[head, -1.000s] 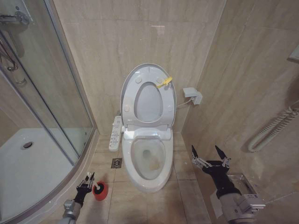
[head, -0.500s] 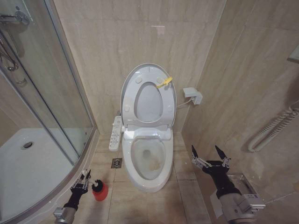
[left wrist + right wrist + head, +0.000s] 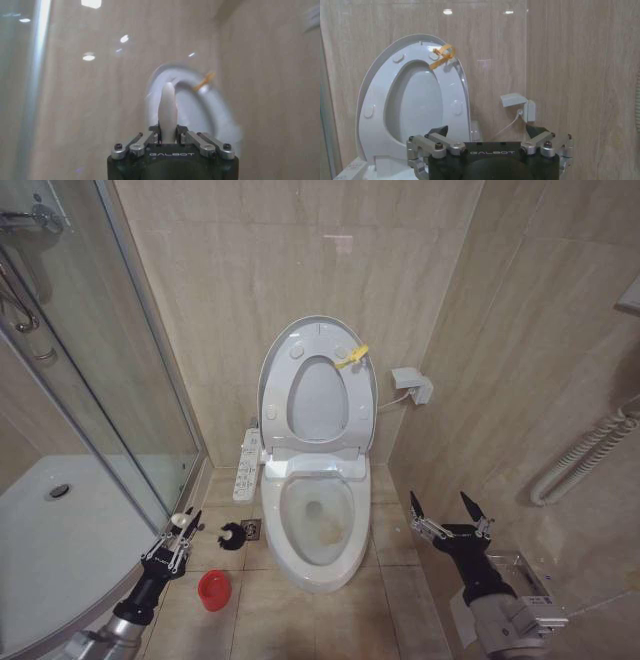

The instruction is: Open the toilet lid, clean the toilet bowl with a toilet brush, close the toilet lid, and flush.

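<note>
With the left end effector clenched on the toilet brush, I swing its bristles toward the toilet bowl rim, right end effector spread wide, idle.

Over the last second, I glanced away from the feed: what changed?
The left claw, shut on the toilet brush, lifted it out of the red holder and up toward the toilet bowl. The holder stayed on the floor, the toilet lid stayed up, and the right claw stayed open beside the bowl.
</note>
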